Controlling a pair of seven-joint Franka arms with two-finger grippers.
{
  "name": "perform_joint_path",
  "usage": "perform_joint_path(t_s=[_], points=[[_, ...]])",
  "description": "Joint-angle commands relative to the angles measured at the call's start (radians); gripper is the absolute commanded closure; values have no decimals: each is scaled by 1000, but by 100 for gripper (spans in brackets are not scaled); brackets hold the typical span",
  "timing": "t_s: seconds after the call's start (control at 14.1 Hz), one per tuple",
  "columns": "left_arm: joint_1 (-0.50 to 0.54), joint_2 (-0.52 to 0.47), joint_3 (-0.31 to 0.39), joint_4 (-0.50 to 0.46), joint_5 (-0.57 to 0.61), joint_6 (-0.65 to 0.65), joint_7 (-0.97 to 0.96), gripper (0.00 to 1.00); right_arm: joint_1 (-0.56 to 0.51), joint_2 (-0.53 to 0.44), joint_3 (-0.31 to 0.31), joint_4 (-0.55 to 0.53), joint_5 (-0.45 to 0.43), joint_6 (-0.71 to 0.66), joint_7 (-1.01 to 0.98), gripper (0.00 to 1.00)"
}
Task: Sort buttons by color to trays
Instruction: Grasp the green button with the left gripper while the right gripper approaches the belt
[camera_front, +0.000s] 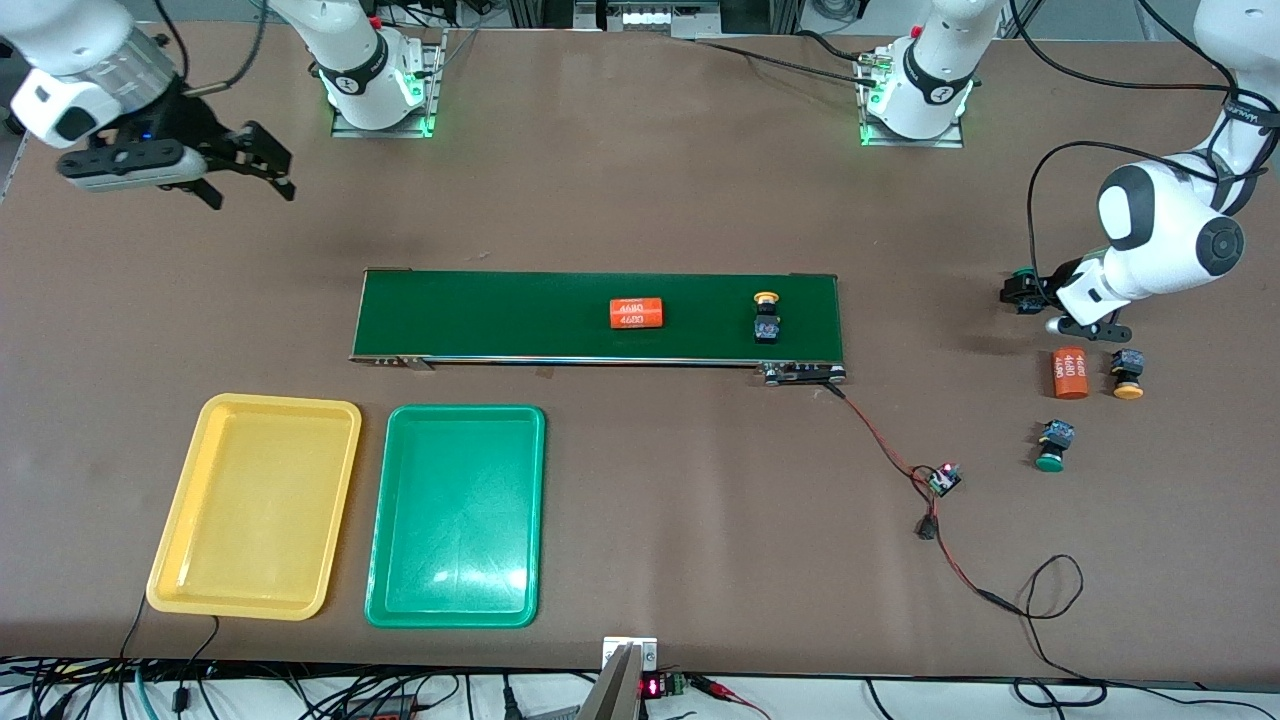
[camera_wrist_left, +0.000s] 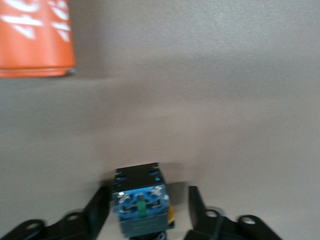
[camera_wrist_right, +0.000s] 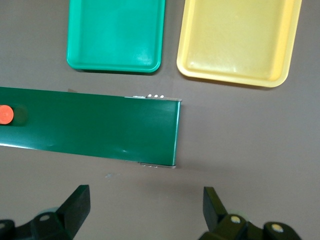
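Left gripper (camera_wrist_left: 147, 194) straddles button (camera_wrist_left: 139, 202), not yet clamped; cap hidden, fingers cut off at frame bottom. Right gripper (camera_wrist_right: 145, 210) moves, spread wide.

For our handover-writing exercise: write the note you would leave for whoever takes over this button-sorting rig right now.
Left gripper: open, low at the left arm's end of the table, jaws either side of a green-capped button, not clearly gripped.
Right gripper: open, moving through the air over the right arm's end.
One yellow button is on the conveyor belt. A second yellow button and a second green button lie on the table, nearer the camera than the left gripper.
Done: nothing. No button is in the yellow tray or the green tray.
Left: all four.
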Motion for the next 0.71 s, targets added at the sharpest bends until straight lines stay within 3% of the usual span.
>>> perform_joint_path(t_s=[0.0,0.35,0.64], points=[[19,-32,-5,-25,20,12,24,100,32,-3,6,-23,16,36,29,0],[9,-72,-12,-6,22,15,19,100,130,96,6,-23,23,127,144,0],[-56,-86,-26,73,13,12,7,100,159,145,6,-22,29,165,150,0]])
